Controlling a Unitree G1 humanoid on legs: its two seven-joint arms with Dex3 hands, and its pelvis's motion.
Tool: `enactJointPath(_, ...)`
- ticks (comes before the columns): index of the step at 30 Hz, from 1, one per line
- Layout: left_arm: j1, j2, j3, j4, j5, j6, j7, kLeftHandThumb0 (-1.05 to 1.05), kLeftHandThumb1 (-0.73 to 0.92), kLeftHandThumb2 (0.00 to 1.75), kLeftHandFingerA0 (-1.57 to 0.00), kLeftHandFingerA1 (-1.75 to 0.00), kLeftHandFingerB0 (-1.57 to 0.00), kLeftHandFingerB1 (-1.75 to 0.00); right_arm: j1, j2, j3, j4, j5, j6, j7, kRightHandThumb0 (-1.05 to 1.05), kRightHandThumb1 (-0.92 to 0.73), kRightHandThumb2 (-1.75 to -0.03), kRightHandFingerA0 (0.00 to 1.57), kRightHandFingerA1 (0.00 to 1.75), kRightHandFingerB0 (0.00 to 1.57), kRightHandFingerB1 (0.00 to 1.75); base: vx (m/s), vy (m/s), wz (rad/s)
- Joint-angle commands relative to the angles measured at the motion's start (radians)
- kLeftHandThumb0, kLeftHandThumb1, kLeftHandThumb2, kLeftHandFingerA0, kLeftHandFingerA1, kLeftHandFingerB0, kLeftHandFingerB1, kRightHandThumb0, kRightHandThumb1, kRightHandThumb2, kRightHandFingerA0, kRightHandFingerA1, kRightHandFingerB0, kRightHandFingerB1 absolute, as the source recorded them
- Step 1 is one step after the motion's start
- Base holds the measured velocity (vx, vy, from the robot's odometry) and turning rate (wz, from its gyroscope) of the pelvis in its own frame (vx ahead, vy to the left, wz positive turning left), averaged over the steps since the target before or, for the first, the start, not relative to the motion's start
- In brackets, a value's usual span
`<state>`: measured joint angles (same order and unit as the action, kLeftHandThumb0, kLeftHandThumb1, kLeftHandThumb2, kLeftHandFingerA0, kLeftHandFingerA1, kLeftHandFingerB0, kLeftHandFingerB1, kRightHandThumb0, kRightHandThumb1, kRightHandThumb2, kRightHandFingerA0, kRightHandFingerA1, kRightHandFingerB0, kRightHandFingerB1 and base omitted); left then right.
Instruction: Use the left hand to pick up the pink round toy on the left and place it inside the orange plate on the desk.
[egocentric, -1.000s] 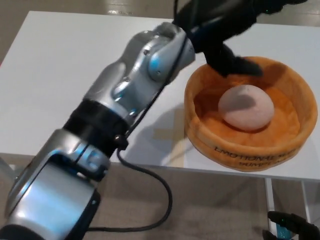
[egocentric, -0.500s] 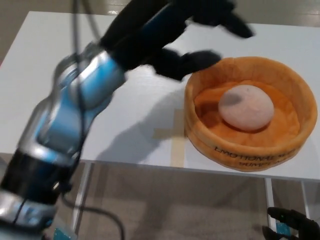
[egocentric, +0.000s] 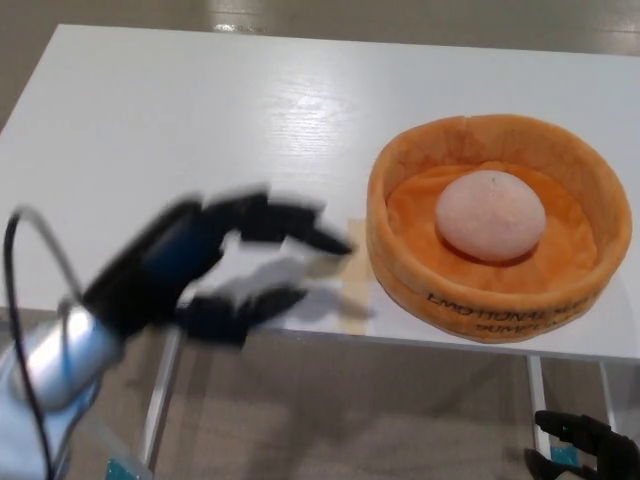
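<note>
While my left robot hand (egocentric: 235, 265) hangs blurred over the near edge of the white worktop (egocentric: 180, 130), I see its fingers (egocentric: 300, 228) spread apart with nothing between them. Off to that hand's right, well apart from it, the pink round toy (egocentric: 490, 215) lies in the middle of the orange plate (egocentric: 480, 300). The toy is a pale, smooth, soft-looking dome, slightly speckled. The plate is plush, with a thick raised rim and dark lettering on its near wall. My right robot hand (egocentric: 585, 450) shows low beneath the worktop's edge; I cannot tell its grip.
</note>
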<state>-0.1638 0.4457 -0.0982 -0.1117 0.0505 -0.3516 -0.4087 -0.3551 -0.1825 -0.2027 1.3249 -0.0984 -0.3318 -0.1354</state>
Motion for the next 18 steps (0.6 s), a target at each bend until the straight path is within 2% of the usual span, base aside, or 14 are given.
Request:
enactJointPath(1,0.39,0.018,0.036,0.147,-0.337,0.019,-0.272,0.07,0.78,0.67,-0.49,-0.42,-0.58,-0.42,0.021,-0.007,0.005,0.005,0.005,0.017,0.005,-0.21,-0.57,-0.57,0.59,0.61,0.59,0.49,0.0,0.0,0.0)
enactJointPath(6,0.364,-0.016,0.029,0.416,-0.208,-0.032,-0.22,0.03,0.76,0.67,-0.49,-0.42,-0.58,-0.42,0.019,-0.01,0.006,0.005,0.003,0.017,0.004,-0.2,-0.56,-0.57,0.6,0.58,0.59,0.48,0.0,0.0,0.0)
enactJointPath(8,0.327,-0.037,0.034,0.559,-0.157,-0.062,-0.17,-0.01,0.78,0.6,-0.54,-0.42,-0.55,-0.37,0.017,-0.011,0.008,0.006,0.001,0.022,0.003,-0.17,-0.56,-0.56,0.6,0.59,0.6,0.48,0.0,0.0,0.0)
enactJointPath(11,0.269,-0.053,0.034,0.722,-0.086,-0.11,-0.084,-0.02,0.77,0.63,-0.53,-0.41,-0.56,-0.38,0.016,-0.011,0.006,0.007,0.003,0.025,0.012,-0.18,-0.57,-0.57,0.58,0.59,0.6,0.48,0.0,0.0,0.0)
enactJointPath(13,0.204,-0.071,0.028,0.874,-0.016,-0.112,0.05,-0.01,0.77,0.63,-0.57,-0.42,-0.53,-0.37,0.021,-0.009,0.009,0.007,0.0,0.019,0.009,-0.21,-0.57,-0.56,0.59,0.62,0.6,0.5,0.0,0.0,0.0)
enactJointPath(15,0.185,-0.075,0.027,0.922,-0.002,-0.121,0.081,-0.01,0.77,0.63,-0.57,-0.42,-0.53,-0.37,0.022,-0.009,0.011,0.007,-0.001,0.019,0.006,-0.21,-0.57,-0.56,0.59,0.62,0.6,0.5,0.0,0.0,0.0)
enactJointPath(18,0.121,-0.093,0.024,1.05,0.027,-0.094,0.191,-0.12,0.72,0.64,-0.63,-0.43,-0.54,-0.38,0.022,-0.007,0.007,0.006,0.003,0.019,0.004,-0.21,-0.57,-0.56,0.6,0.63,0.6,0.5,0.0,0.0,0.0)
